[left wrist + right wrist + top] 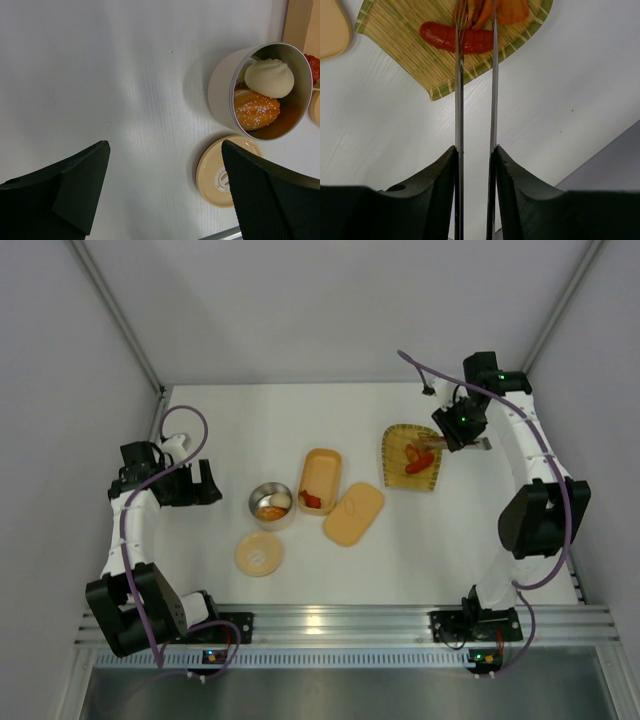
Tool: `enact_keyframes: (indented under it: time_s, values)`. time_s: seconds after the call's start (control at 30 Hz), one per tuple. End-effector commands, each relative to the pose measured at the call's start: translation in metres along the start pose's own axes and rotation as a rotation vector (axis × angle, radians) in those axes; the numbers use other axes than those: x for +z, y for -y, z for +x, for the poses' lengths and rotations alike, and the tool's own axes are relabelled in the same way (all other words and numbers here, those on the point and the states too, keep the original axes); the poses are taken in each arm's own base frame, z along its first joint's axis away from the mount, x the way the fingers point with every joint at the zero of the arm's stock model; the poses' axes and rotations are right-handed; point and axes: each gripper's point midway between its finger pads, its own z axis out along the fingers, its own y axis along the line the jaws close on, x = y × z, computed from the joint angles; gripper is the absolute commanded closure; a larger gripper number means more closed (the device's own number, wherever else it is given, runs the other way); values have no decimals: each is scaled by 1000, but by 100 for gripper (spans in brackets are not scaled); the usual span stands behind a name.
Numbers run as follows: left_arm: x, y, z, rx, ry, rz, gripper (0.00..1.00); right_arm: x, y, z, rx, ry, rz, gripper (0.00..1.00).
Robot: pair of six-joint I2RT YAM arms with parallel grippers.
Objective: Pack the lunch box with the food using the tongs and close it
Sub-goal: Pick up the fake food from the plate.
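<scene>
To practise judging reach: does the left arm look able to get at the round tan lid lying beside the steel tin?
Probably yes. The left gripper is open, and the round tan lid lies flat on the table ahead of it, uncovered; the steel tin stands beside, not over it.

White arm links [125,530], black joints [540,518], purple cables [185,418], green lights [500,377]; left gripper [164,150] matte black, dimpled pads [270,195].

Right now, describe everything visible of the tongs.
The tongs are two slim, shiny silver metal arms, running almost parallel with a narrow gap. The right claw squeezes them from outside, one black finger against each arm. Their tips reach over the woven tray, across a red sausage and orange pieces.
</scene>
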Motion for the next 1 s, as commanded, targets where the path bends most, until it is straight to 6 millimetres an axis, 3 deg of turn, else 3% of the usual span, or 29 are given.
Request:
enact_keyframes:
  time_s: [0.0,0.37,0.97]
  values:
    - [2,0,-7,12,35,15,2,-10,3,-18,31,44,23,66]
    - [3,0,-7,3,32,21,2,13,-12,-31,32,-6,11,65]
    - [7,-2,-7,3,30,21,2,44,-8,-41,62,-63,8,59]
